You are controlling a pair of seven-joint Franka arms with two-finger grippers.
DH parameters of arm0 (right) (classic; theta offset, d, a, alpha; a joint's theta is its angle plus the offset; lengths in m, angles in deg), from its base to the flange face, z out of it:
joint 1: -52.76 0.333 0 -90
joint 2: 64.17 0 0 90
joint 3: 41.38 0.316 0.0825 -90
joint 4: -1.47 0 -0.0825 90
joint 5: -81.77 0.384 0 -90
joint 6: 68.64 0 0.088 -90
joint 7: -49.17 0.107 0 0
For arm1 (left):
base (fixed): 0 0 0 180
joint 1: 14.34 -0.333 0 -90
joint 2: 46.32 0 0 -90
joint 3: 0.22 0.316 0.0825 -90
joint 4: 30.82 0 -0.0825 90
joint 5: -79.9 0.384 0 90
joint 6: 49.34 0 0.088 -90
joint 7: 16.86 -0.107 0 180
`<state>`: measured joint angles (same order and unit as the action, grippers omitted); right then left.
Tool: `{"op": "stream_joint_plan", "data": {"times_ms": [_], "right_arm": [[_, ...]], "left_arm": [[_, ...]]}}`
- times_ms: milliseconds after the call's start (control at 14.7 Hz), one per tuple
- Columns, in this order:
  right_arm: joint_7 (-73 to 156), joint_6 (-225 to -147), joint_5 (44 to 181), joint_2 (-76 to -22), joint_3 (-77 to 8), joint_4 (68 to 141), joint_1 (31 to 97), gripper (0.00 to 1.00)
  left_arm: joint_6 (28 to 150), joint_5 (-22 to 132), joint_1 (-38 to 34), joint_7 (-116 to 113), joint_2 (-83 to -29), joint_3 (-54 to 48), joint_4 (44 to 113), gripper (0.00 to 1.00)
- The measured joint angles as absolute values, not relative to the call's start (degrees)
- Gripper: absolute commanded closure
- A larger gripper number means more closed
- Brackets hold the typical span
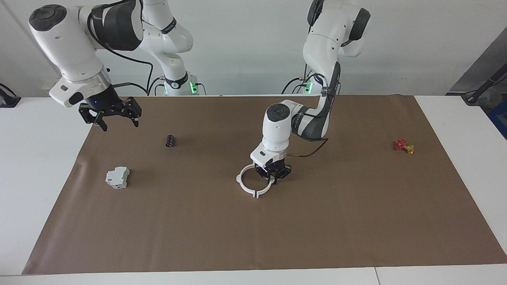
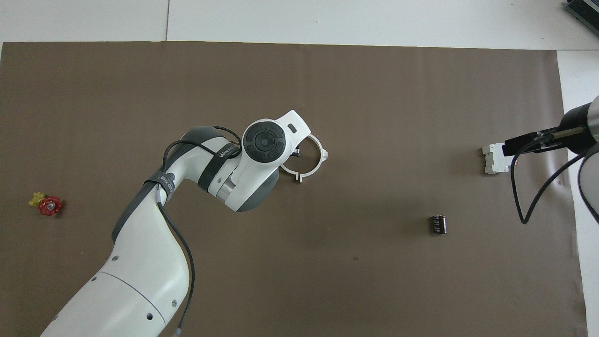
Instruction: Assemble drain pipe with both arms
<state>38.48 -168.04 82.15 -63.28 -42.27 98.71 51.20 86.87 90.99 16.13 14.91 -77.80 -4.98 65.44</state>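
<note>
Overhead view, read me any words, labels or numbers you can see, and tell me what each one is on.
Two dark bands on the left arm carry white lettering, one near the wrist, one lower down: the first begins 'WAN', the other is too small to read.
No other text is visible.

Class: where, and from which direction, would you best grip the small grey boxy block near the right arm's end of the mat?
Grip the grey boxy block across its two long flat sides, coming straight down from above: it lies flat on the brown mat with nothing beside it.

White drain pipe [image 1: 253, 184] ring, 2 halves joined, prob. flat on mat, mid-table
</note>
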Motion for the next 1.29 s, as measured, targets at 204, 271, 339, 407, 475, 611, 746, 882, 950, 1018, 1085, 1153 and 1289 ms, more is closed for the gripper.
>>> {"op": "stream_joint_plan", "data": {"times_ms": [204, 271, 339, 407, 475, 611, 746, 882, 950, 1018, 1085, 1153, 1289], "right_arm": [[38.48, -168.04, 82.15, -63.28, -42.27, 98.71, 51.2, 0.0], [38.48, -168.04, 82.15, -63.28, -42.27, 98.71, 51.2, 0.0], [38.48, -168.04, 82.15, -63.28, -42.27, 98.71, 51.2, 0.0], [38.48, -168.04, 82.15, -63.28, -42.27, 98.71, 51.2, 0.0], [38.48, -168.04, 82.15, -63.28, -42.27, 98.71, 51.2, 0.0], [38.48, -168.04, 82.15, -63.29, -42.26, 98.71, 51.2, 0.0], [38.48, -168.04, 82.18, -63.31, -42.26, 98.71, 51.2, 0.0], [38.61, -168.04, 82.31, -63.33, -42.25, 98.71, 51.2, 0.0], [39.3, -168.04, 82.51, -63.34, -42.23, 98.7, 51.21, 0.0], [40.76, -168.04, 82.62, -63.37, -42.12, 98.68, 51.26, 0.0], [42.06, -168.04, 82.65, -63.44, -41.94, 98.66, 51.4, 0.0], [42.88, -168.04, 82.66, -63.5, -41.79, 98.65, 51.58, 0.0], [43.52, -168.04, 82.66, -63.64, -41.61, 98.63, 51.65, 0.0]], "left_arm": [[86.75, 90.99, 16.16, 14.9, -77.82, -4.99, 65.41, 0.0], [86.62, 90.99, 16.19, 14.91, -77.84, -5.0, 65.41, 0.0], [86.29, 90.99, 16.2, 14.9, -77.86, -5.0, 65.41, 0.0], [85.96, 90.99, 16.21, 14.91, -77.86, -5.01, 65.41, 0.0], [85.83, 90.99, 16.22, 14.9, -77.86, -5.01, 65.39, 0.0], [85.0, 90.99, 16.22, 14.91, -77.87, -5.01, 65.06, 0.0], [82.37, 90.99, 16.23, 14.91, -77.87, -5.05, 63.87, 0.0], [79.18, 90.98, 16.24, 14.91, -77.87, -5.15, 62.2, 0.0], [78.18, 90.98, 16.26, 14.91, -77.87, -5.19, 61.38, 0.0], [77.55, 90.98, 16.28, 14.91, -77.85, -5.22, 60.76, 0.0], [76.59, 90.97, 16.31, 14.91, -77.79, -5.24, 60.27, 0.0], [75.43, 90.98, 16.32, 14.89, -77.58, -5.24, 59.88, 0.0], [73.53, 90.98, 16.31, 14.85, -76.82, -5.17, 59.47, 0.0]]}}
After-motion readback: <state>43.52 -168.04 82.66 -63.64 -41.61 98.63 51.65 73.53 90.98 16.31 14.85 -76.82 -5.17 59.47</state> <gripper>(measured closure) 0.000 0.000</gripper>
